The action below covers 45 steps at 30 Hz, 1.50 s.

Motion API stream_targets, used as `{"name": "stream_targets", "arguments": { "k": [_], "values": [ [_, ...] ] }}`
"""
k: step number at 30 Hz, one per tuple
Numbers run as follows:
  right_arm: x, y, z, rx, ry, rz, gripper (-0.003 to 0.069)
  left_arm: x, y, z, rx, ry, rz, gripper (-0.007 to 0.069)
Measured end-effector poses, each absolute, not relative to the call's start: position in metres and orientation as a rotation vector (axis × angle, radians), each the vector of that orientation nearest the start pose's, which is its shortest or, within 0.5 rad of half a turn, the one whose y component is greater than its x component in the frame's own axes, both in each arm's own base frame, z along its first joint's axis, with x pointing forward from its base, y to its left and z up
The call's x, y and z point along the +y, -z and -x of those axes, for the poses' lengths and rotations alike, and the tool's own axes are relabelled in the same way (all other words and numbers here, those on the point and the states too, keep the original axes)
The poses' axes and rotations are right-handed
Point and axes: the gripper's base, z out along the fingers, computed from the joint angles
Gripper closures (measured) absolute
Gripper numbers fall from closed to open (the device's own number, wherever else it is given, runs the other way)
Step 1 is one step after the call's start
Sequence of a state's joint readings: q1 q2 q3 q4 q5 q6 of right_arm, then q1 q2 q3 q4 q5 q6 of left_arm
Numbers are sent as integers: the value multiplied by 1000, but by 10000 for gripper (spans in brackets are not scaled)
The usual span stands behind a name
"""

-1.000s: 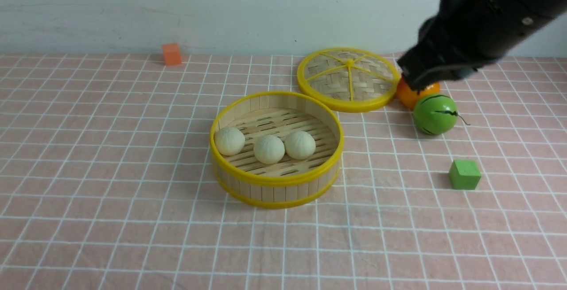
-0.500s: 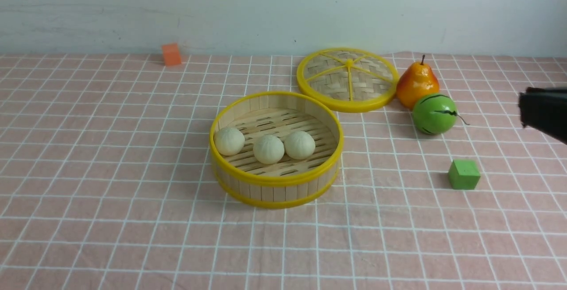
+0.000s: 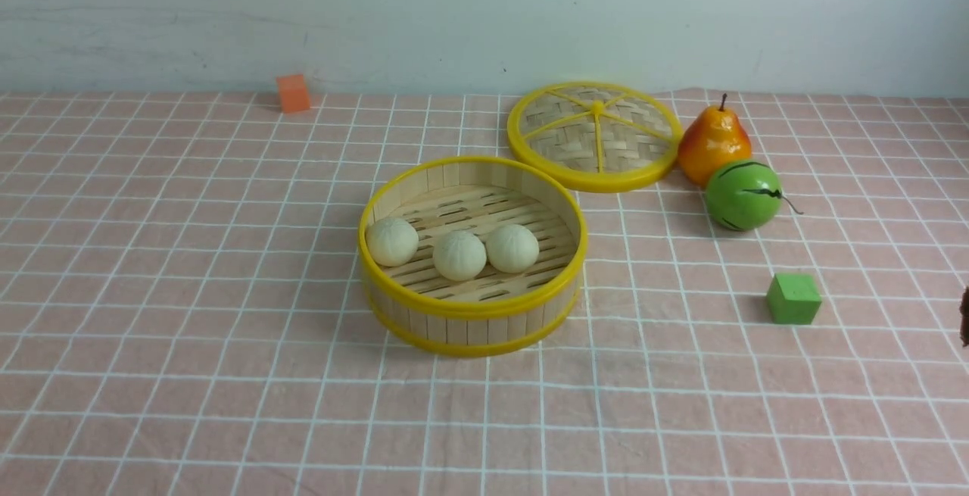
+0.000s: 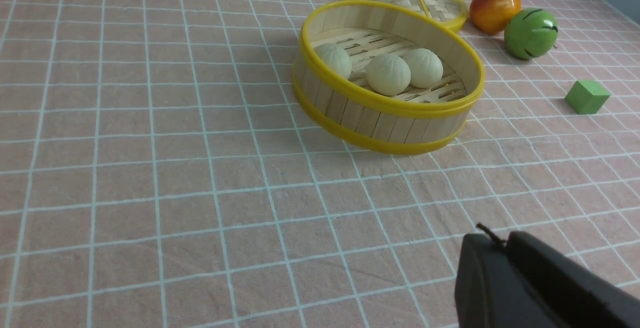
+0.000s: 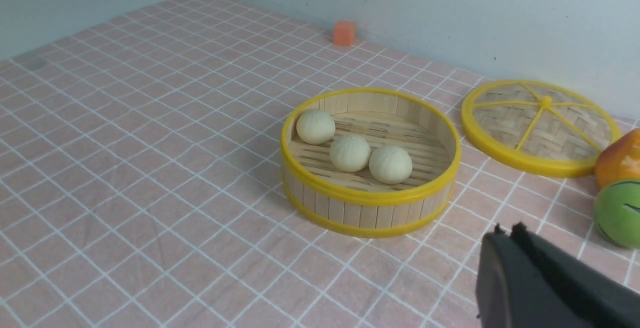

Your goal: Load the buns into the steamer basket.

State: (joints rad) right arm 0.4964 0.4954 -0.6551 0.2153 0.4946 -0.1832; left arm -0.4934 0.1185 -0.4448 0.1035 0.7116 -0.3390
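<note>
Over the last second the black right arm, which loomed over the pear and the woven lid at the far right of the front view, swings out of frame; only a dark sliver remains at the right edge. All three small, round, cream-white pleated buns (image 3: 391, 241) (image 3: 459, 255) (image 3: 512, 248) sit in a row on the slatted floor of the round, shallow bamboo steamer basket with yellow plastic rims (image 3: 471, 307), the two on the right touching, the left one just beside them against the wall. None has shifted while the arm withdrew. The right gripper (image 5: 505, 233) hangs high over the table, well apart from the basket, jaws pressed together on nothing. The left gripper (image 4: 492, 240) likewise sits high and clear, its jaws closed and empty. The flat woven bamboo lid with yellow spokes (image 3: 596, 134) lies behind the basket, with the orange-yellow pear (image 3: 711, 144), green striped ball-shaped fruit (image 3: 743, 194), green cube (image 3: 792, 298) and small orange block (image 3: 293, 92) untouched around it. Judgement: loading appears complete, with both arms retired; nothing left outside the basket needs fetching.
</note>
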Motion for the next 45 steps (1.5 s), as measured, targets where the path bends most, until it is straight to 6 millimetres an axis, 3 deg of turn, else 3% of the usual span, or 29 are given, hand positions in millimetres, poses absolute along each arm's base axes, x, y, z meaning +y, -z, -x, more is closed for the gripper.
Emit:
{"name": "stream_targets", "arguments": {
  "k": [3, 7, 8, 11, 12, 13, 15, 18, 25, 33, 45],
  "values": [
    [53, -343, -82, 1771, -435, 502, 680, -10, -289, -31, 1883, 456, -173, 578],
    [51, -312, -84, 1786, -442, 439, 680, -10, -289, -31, 1886, 455, -173, 573],
    [48, -288, -83, 1772, -446, 381, 680, -10, -289, -31, 1886, 455, -173, 570],
    [36, -249, -77, 1737, -440, 243, 680, -10, -289, -31, 1889, 454, -173, 567],
    [35, -248, -76, 1719, -445, 225, 680, -10, -289, -31, 1889, 454, -173, 567],
    [28, -229, -71, 1696, -432, 137, 680, -10, -289, -31, 1889, 454, -173, 568],
    [20, -212, -66, 1679, -399, 44, 680, -10, -289, -31, 1889, 454, -173, 568],
    [9, -196, -59, 1631, -304, -78, 680, -10, -289, -31, 1889, 454, -173, 568],
    [-3, -185, -56, 1713, -105, -198, 680, -9, -288, -31, 1890, 453, -173, 554],
    [-4, -174, -53, 1847, -79, -208, 680, -9, -288, -31, 1891, 452, -173, 545],
    [-3, -173, -52, 1868, -107, -230, 678, -9, -288, -31, 1892, 452, -173, 533]
  ]
}}
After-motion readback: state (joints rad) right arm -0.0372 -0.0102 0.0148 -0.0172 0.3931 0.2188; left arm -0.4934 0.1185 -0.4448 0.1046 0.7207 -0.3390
